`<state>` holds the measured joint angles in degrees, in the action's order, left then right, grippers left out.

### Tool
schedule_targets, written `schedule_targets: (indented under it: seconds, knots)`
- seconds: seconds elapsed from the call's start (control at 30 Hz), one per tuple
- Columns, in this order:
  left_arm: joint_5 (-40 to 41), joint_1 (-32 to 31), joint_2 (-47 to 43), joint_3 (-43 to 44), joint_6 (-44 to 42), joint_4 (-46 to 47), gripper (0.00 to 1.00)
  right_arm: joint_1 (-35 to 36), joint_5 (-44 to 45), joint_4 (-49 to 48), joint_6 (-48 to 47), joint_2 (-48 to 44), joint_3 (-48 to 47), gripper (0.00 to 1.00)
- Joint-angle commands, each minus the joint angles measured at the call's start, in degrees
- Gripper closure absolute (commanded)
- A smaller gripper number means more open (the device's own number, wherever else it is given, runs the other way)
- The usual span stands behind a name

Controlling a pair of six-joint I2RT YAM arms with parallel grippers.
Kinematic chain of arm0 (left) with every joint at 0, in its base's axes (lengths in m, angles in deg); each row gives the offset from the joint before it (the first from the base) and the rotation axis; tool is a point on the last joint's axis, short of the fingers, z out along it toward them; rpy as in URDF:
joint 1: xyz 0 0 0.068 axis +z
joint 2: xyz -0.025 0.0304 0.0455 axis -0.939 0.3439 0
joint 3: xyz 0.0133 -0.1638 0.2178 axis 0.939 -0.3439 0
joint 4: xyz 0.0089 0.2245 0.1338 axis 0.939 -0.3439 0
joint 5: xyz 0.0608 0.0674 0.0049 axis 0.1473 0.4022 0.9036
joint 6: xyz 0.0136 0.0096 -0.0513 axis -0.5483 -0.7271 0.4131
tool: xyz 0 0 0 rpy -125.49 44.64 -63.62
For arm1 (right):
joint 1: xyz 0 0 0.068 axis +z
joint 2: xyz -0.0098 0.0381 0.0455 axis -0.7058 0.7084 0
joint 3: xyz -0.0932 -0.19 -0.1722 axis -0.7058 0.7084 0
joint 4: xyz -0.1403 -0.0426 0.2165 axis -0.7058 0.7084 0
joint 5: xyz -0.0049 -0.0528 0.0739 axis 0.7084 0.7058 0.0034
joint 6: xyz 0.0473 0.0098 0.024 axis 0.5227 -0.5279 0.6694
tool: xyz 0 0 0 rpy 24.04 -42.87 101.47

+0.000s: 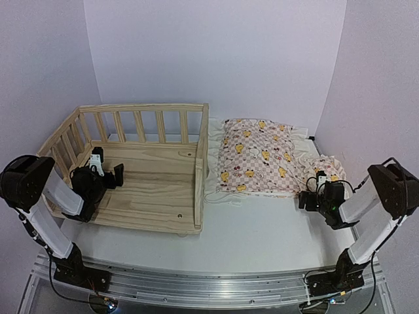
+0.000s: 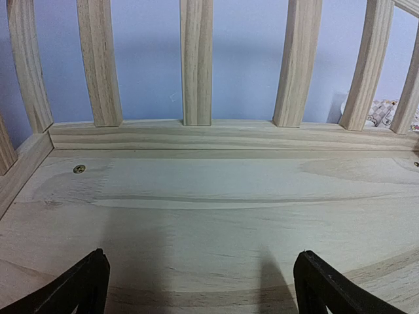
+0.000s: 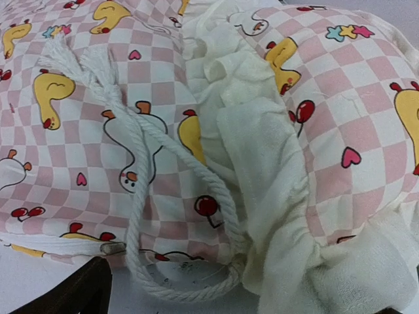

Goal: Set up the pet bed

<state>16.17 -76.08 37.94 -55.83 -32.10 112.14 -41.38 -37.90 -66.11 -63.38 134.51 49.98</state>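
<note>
Sitting on the left half of the white surface [image 1: 262, 229], the pet bed [image 1: 150, 190] is a light-wood frame with slatted railings along its far and left sides and a bare plank floor. The left gripper [image 1: 110, 171] hangs inside the frame, low over the left part of the floor and pointing at the far railing. In the left wrist view its jaws stand wide apart [image 2: 200, 275], with only bare planks between them. The upright slats [image 2: 196, 59] rise ahead, and a small brass screw head [image 2: 79, 169] sits in the floor near the left corner.

To the right of the bed, just beside its right end, lies the pink-checkered cushion [image 1: 255, 157] printed with yellow ducks. A small matching pillow [image 1: 325, 167] rests against the cushion's right edge. The right gripper [image 1: 308, 196] sits low on the surface at the near side of that pillow, close to the cushion's right corner. Its jaws are spread open and hold nothing [image 3: 242, 288].

The right wrist view is filled with the checkered fabric, a cream ruffled trim [image 3: 262, 163] running down between two padded parts, and a twisted white cord [image 3: 141, 216] looping across the cloth to the surface. Whether the fingers touch the fabric cannot be told.
</note>
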Motion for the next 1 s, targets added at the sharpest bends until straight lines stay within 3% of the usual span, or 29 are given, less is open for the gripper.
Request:
schedule_targets:
  seconds: [0.0, 0.17, 0.3, 0.37, 0.47, 0.57, 0.67, 0.97]
  knots:
    - [0.6, 0.2, 1.2, 0.3, 1.9, -3.9, 0.0, -0.2, 9.8, 14.1, 3.6, -8.3, -6.7, 0.02]
    - [1.3, 0.1, -1.0, -0.3, 1.7, -3.7, 0.0, -0.2, 11.0, 22.1, 5.6, -16.4, -12.8, 0.02]
    - [4.3, 0.1, -13.0, 3.4, 2.7, -19.8, 0.0, -0.2, 3.7, 38.6, 9.8, -15.6, -25.1, 0.02]
    - [1.5, 0.1, -18.8, 5.9, -0.9, -30.4, 0.0, -0.2, -0.8, 45.8, 12.6, -12.1, -32.8, 0.02]
    - [-11.1, 0.1, -28.6, 6.8, -9.6, -39.9, 0.0, 0.8, -3.9, 56.1, 16.5, -5.2, -43.5, 0.03]
    - [-22.3, 0.0, -37.3, 6.9, -13.8, -46.9, 0.0, 4.8, 0.4, 63.4, 16.7, 1.8, -54.1, 0.04]
    - [-27.8, -0.1, -41.7, 9.3, -16.2, -54.3, 0.0, 7.5, 4.2, 67.5, 17.6, 9.0, -61.8, 0.04]
    - [-25.9, -0.2, -43.5, 16.9, -16.0, -66.2, 0.0, 12.9, 2.2, 69.7, 19.9, 34.6, -88.5, 0.03]
